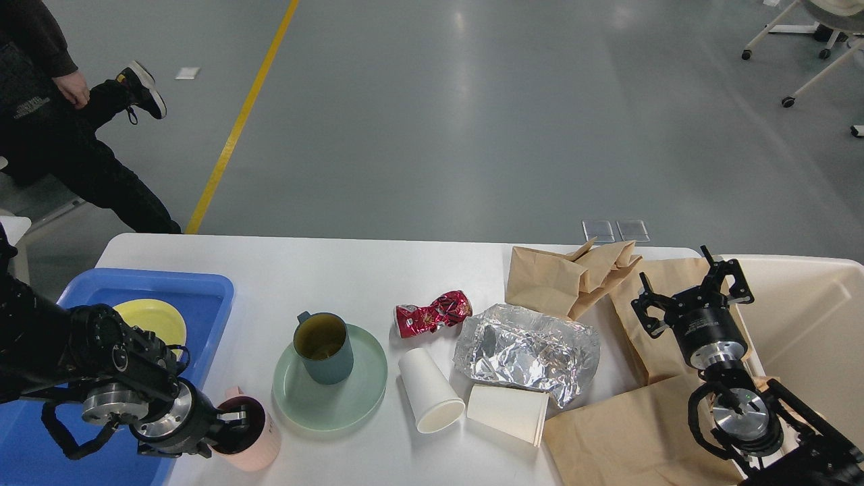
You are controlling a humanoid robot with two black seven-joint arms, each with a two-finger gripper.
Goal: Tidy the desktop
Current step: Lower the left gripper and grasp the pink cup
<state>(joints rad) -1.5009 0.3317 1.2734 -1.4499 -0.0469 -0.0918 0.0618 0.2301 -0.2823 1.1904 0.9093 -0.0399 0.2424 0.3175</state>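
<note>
Left pincer (233, 432) at pink cup (246, 439) on desktop (351, 277), grip unclear, right pincer (692, 293) spread open

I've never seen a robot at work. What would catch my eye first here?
Probably the crinkled silver foil sheet mid-table, beside a crushed red can and brown paper bags. At lower left, the left gripper dips into a pink cup next to a blue plastic tray.

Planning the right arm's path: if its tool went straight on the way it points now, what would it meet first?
Probably nothing on the desktop: the right tool, fingers spread, points up and away past the table's far edge, toward bare floor. Depth is unclear.
</note>
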